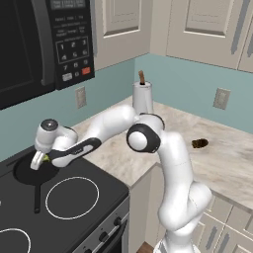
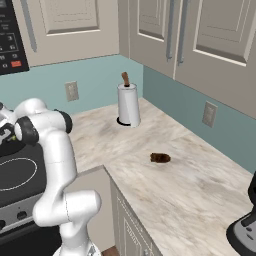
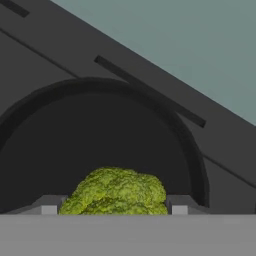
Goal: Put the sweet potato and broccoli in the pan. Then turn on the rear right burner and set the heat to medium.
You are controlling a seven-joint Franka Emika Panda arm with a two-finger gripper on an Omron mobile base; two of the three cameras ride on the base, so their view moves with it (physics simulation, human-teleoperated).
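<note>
The marbled bench [image 1: 232,158] runs along the teal wall and carries the sweet potato [image 1: 199,144], a small reddish-brown lump lying alone on the open surface, well apart from the cooktop; in the right base view the same lump [image 2: 160,158] sits near the middle of the bench, in front of the upright paper towel roll [image 2: 128,105]. The black glass cooktop [image 1: 94,197] adjoins the bench on the left, below the microwave [image 1: 44,44], and shows a white-outlined ring [image 1: 72,197] at its front. The pan [image 1: 29,173], a round black skillet, rests on the rear zone of the cooktop with its long straight handle [image 1: 37,197] pointing toward the front edge. In the hand view the pan's raised rim [image 3: 150,100] curves around a dark interior; no item is seen lying on its floor. The white arm reaches left from the base, placing the claw [image 1: 43,159] directly above the pan. The claw [image 3: 114,210] is clenched on the broccoli [image 3: 117,192], a yellow-green knobbly lump seated between the two finger tips [image 3: 49,206], one on each side. In the left base view a sliver of the broccoli [image 1: 46,158] shows at the claw, held over the pan's interior; whether it touches the pan floor cannot be determined.
</note>
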